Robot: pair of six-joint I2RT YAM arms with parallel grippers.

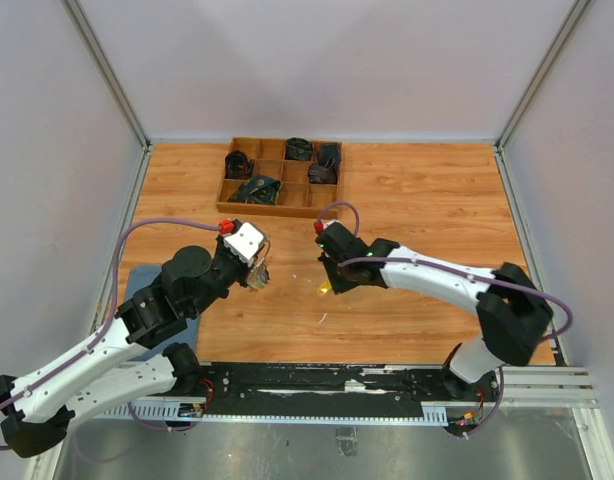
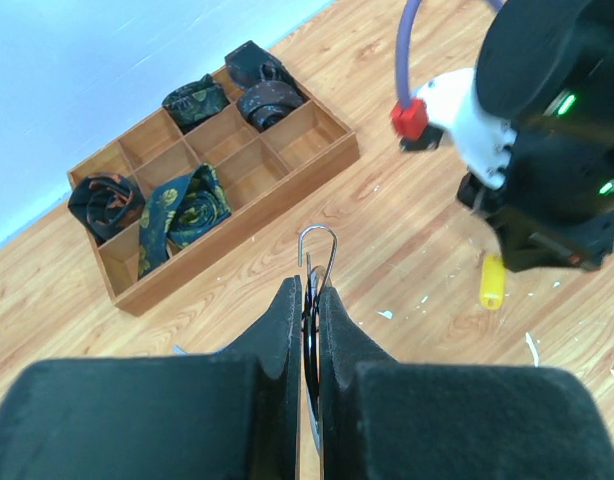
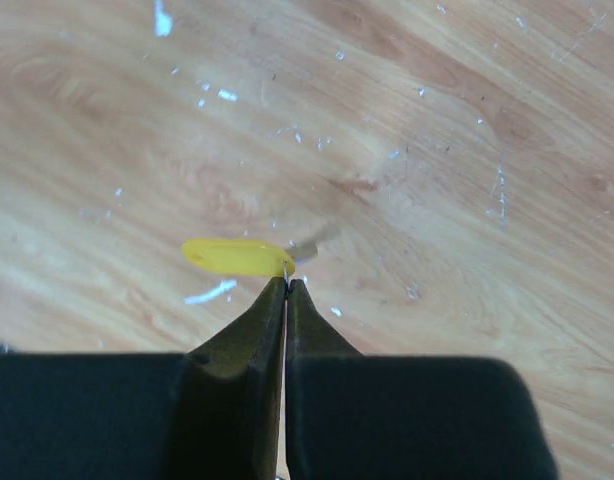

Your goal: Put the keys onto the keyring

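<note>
My left gripper (image 1: 257,268) is shut on the keyring (image 2: 318,247). The thin silver wire loop sticks out past the fingertips (image 2: 287,300), held above the wooden table. My right gripper (image 1: 332,282) is shut on the yellow key (image 3: 237,256), pinching it at the edge of its head. The yellow head juts left of the fingertips, and the silver blade (image 3: 313,242) is blurred behind them. The key also shows in the left wrist view (image 2: 492,282), under the right gripper and low over the table. The left gripper is held high and nearly level, the right one low and pointing mostly down. Green and blue keys cannot be made out.
A wooden compartment tray (image 1: 282,212) with several rolled dark patterned ties stands at the back centre; it also shows in the left wrist view (image 2: 242,232). A grey-blue sheet (image 1: 145,282) lies at the left under my left arm. White flecks dot the table.
</note>
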